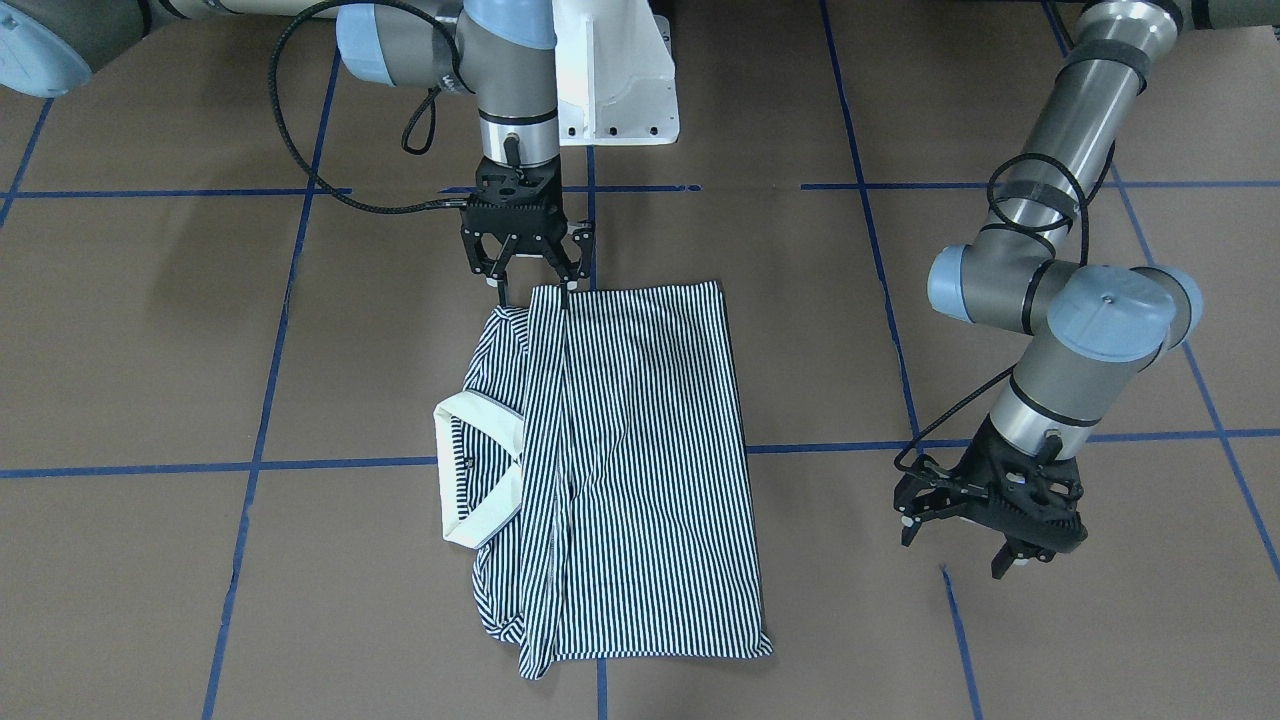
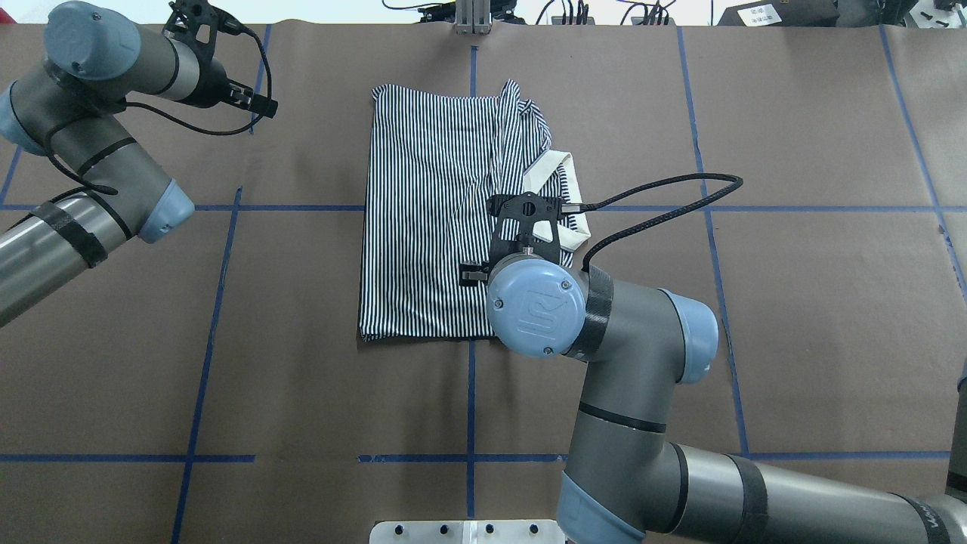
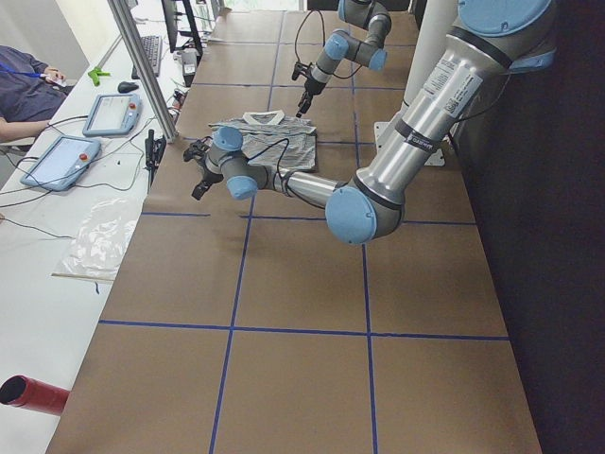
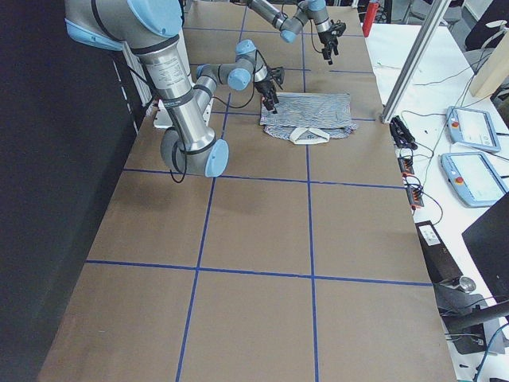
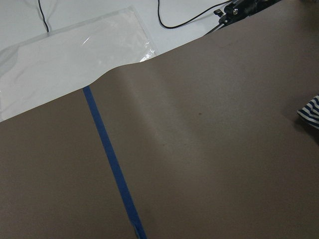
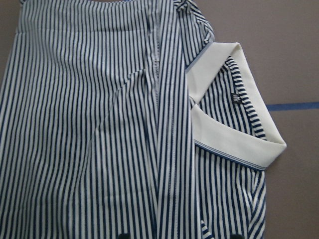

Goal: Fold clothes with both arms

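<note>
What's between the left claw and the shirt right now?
Nothing but bare brown table crossed by blue tape. The front-facing view shows this stretch between the left claw and the shirt.

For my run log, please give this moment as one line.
shirt: partly folded, flat | right tool: open, at shirt edge | left tool: open, clear of shirt
</note>
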You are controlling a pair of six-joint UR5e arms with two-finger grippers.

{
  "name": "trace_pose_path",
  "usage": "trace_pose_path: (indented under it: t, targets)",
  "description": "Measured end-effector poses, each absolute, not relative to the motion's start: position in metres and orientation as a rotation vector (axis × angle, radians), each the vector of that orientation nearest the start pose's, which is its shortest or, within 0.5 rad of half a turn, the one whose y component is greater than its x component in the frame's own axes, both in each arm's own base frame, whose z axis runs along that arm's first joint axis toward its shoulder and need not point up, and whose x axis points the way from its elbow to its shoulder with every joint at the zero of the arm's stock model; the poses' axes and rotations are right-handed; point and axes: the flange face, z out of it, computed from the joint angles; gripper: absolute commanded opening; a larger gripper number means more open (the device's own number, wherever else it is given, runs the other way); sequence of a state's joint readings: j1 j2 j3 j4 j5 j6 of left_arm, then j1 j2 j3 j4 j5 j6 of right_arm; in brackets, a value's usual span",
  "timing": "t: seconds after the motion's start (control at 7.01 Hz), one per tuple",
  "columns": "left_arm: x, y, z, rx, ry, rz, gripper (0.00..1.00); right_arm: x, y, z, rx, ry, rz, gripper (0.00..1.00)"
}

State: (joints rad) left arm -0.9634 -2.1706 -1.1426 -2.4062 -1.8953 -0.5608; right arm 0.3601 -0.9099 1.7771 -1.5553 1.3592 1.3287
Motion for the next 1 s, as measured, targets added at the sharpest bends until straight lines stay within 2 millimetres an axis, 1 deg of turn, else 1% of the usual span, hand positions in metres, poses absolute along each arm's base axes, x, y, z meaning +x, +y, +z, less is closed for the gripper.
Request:
trace_pose_path:
  t: [0.14, 0.29, 0.43, 0.71, 1.0]
  targets:
    - [0.349, -0.679, 0.413, 0.67, 0.8, 0.206, 1.0, -0.564, -0.365, 0.18, 0.496, -0.804, 0.11, 0.85]
    - [0.349, -0.677, 0.413, 0.672, 0.802, 0.206, 1.0, -0.573, -0.353, 0.184, 0.52, -0.779, 0.015, 0.77]
    - [0.35, -0.676, 0.413, 0.671, 0.803, 0.208, 1.0, -0.581, -0.344, 0.189, 0.531, -0.721, -0.078, 0.77]
    - [0.351, -0.673, 0.413, 0.672, 0.806, 0.212, 1.0, -0.595, -0.339, 0.207, 0.548, -0.591, -0.24, 0.67]
    - [0.35, -0.671, 0.415, 0.671, 0.806, 0.212, 1.0, -0.622, -0.339, 0.214, 0.546, -0.509, -0.317, 0.57]
